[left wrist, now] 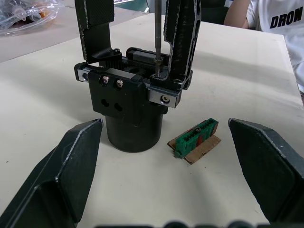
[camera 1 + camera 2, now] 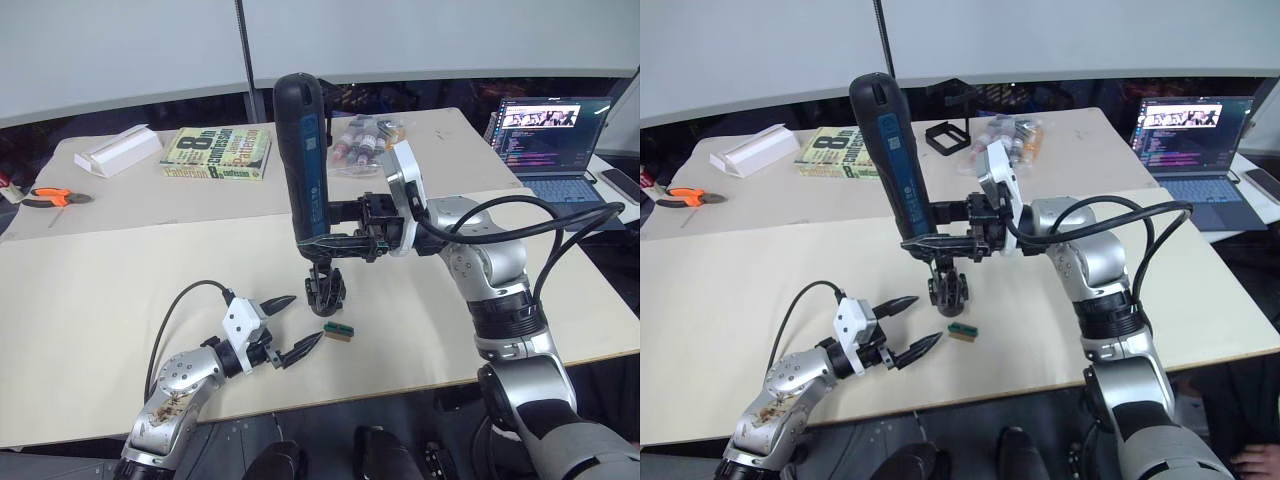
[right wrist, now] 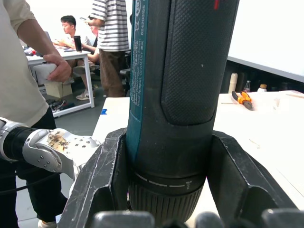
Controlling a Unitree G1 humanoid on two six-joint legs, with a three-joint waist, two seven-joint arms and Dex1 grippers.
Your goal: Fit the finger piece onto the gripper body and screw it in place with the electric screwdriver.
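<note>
The electric screwdriver [image 2: 305,150] stands upright, nose down, with my right gripper [image 2: 335,240] shut on its lower barrel [image 3: 166,142]. Its thin bit [image 1: 156,38] comes down onto the top of the gripper body [image 1: 128,111], a black round-based mechanism standing on the table [image 2: 326,290]. The finger piece [image 1: 183,42] stands upright on the body beside a second like finger, with the bit's tip at its foot. My left gripper [image 2: 306,318] hovers open just in front of the body, touching nothing, its fingers [image 1: 71,166] spread wide.
A small green-and-tan block [image 2: 338,331] lies right beside the body. At the back are a book [image 2: 215,152], a white box [image 2: 118,150], orange pliers [image 2: 55,197], a bag of bottles [image 2: 365,140], a black square frame [image 2: 947,135] and a laptop [image 2: 550,135]. People stand nearby [image 3: 28,71].
</note>
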